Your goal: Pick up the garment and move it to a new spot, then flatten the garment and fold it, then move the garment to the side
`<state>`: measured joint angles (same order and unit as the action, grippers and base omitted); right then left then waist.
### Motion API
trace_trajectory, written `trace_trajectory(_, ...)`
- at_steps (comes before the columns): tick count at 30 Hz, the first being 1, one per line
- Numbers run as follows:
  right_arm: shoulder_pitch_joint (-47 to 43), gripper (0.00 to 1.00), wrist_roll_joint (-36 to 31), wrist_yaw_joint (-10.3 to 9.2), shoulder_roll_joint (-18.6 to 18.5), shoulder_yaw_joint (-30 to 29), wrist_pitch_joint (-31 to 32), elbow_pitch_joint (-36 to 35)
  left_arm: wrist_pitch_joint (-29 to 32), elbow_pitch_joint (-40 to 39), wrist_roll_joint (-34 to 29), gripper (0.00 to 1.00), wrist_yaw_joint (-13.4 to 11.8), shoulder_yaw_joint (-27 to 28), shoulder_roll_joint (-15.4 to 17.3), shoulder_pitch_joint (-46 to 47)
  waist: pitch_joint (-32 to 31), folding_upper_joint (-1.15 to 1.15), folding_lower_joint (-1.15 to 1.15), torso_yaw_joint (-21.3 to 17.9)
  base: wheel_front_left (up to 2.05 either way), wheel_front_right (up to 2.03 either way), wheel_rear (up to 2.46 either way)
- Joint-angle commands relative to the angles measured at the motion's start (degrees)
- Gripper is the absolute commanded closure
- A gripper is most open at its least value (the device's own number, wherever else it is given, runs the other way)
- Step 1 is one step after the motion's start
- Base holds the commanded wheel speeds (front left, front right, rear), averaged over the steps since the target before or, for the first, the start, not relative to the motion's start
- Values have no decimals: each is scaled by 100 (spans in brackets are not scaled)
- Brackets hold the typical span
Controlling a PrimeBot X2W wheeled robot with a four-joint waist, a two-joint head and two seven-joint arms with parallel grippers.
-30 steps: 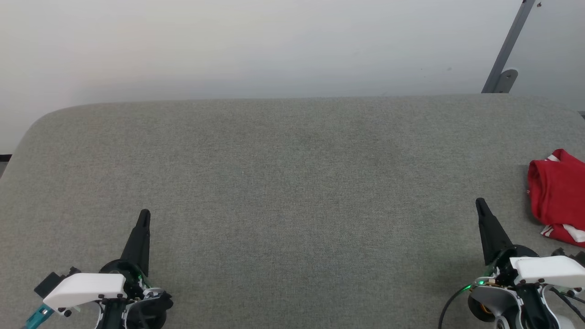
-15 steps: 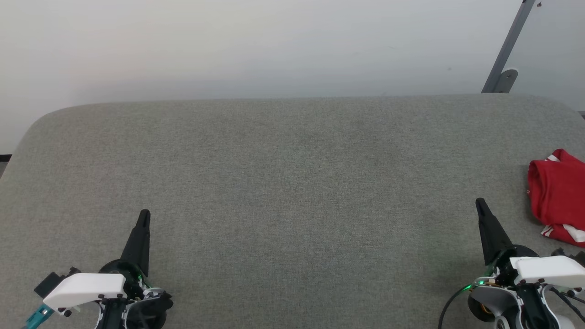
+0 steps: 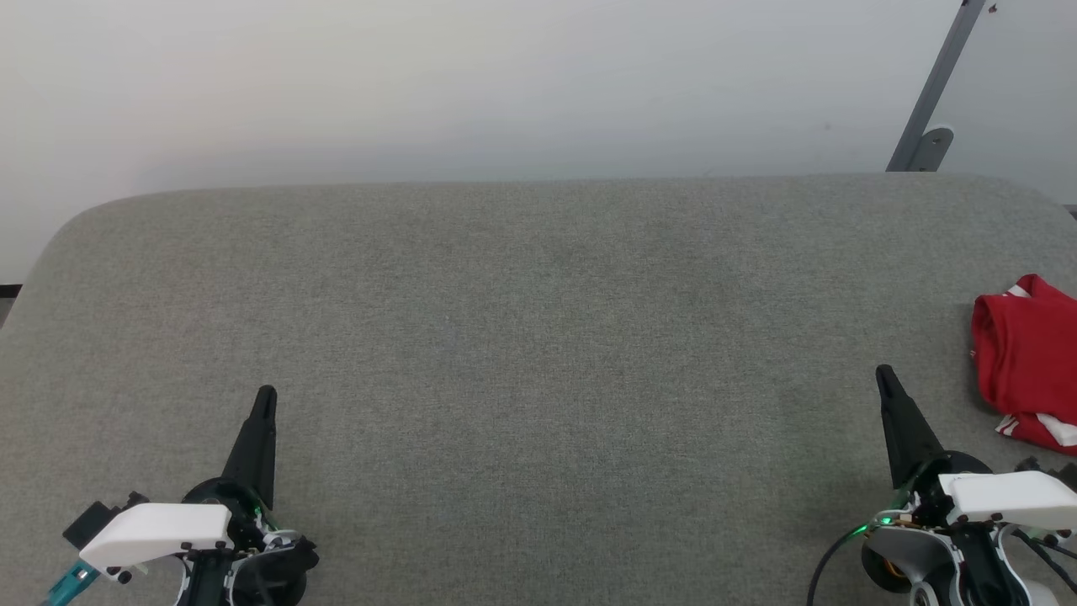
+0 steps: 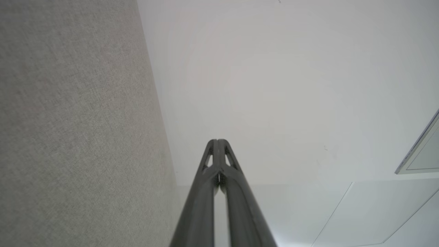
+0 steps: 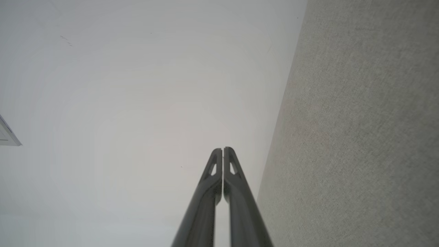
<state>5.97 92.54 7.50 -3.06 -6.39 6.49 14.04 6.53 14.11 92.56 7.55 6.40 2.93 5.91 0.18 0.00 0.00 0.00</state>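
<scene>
The garment (image 3: 1025, 364), red with a bit of white trim, lies folded at the right edge of the grey padded table (image 3: 538, 337), partly cut off by the head view's border. My right gripper (image 3: 883, 374) rests at the lower right, a short way left of the garment and apart from it, fingers pressed together with nothing between them. My left gripper (image 3: 266, 396) sits at the lower left, also shut and empty. In the left wrist view the left gripper (image 4: 217, 141) points toward the wall, tips closed. In the right wrist view the right gripper (image 5: 223, 149) does the same.
A white wall (image 3: 471, 84) rises behind the table's far edge. A grey metal bracket (image 3: 930, 109) leans on the wall at the upper right. The table's corners are rounded, and its wide middle is bare fabric.
</scene>
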Motion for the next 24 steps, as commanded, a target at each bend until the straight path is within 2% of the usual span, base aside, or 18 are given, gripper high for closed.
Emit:
trace_trajectory(1, 52, 100, -15, -2, 16, -12, 8, 14, 12, -2, -18, 100, -12, 15, -8, 70, 0, 0, 0, 0, 0, 0, 0)
trace_trajectory(24, 52, 100, -20, -2, 16, -15, 11, 14, 16, -2, -18, 100, -12, 20, -8, 71, 0, 0, 0, 0, 0, 0, 0)
